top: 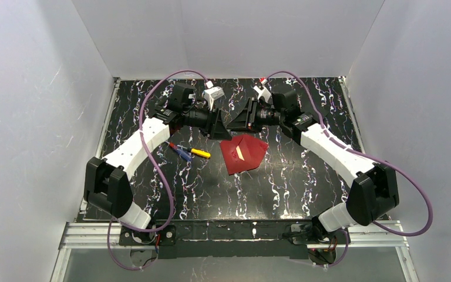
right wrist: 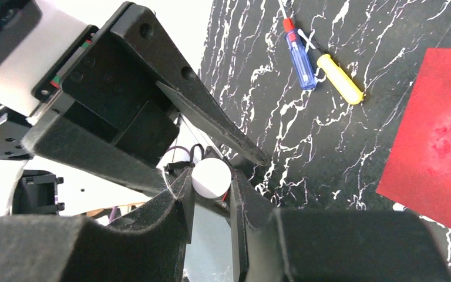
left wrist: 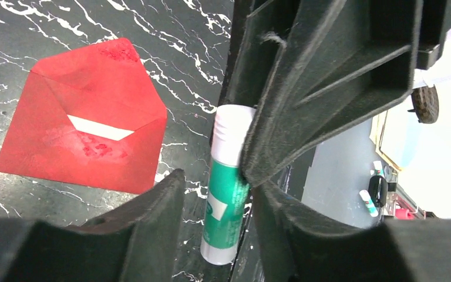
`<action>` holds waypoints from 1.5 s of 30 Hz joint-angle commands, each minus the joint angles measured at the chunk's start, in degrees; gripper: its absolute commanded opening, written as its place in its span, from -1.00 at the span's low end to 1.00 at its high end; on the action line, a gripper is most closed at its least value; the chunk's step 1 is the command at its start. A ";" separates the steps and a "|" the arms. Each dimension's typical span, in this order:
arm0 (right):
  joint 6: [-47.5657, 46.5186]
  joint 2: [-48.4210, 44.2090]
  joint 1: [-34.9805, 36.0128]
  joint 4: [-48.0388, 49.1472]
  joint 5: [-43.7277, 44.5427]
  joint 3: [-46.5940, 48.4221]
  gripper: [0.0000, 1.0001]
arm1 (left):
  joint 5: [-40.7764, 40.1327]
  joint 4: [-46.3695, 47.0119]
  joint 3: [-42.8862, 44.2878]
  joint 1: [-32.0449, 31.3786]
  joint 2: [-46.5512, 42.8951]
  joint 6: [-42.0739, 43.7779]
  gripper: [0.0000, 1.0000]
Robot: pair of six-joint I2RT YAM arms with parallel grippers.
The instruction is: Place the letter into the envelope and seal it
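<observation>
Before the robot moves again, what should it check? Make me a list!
1. Letter inside the envelope: ok, only a white strip shows.
2. Flap stuck down: not ok, it lies open.
3. Right gripper holding the glue stick: ok, its fingers hug the white end.
4. Left gripper free of the stick: not ok, its fingers are closing around it.
5. Glue stick's cap off: cannot tell.
6. Screwdrivers clear of the envelope: ok, they lie apart from it.

Matt red paper envelope [left wrist: 53,106] on glossy table [top: 305,176] (black, marble-veined).
</observation>
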 commanded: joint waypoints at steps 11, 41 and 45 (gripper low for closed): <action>-1.38 -3.29 0.09 -3.19 -0.35 1.62 -0.97 | -1.17 -8.65 0.79 0.36 -4.02 10.97 -1.00; -3.23 -7.75 -3.09 0.11 -1.39 -1.28 0.47 | 10.54 -12.63 -0.21 4.07 -6.32 11.66 -1.00; -0.44 -6.17 1.03 3.72 -0.91 -1.90 0.54 | 10.75 -12.53 0.15 4.07 -6.02 11.55 -1.00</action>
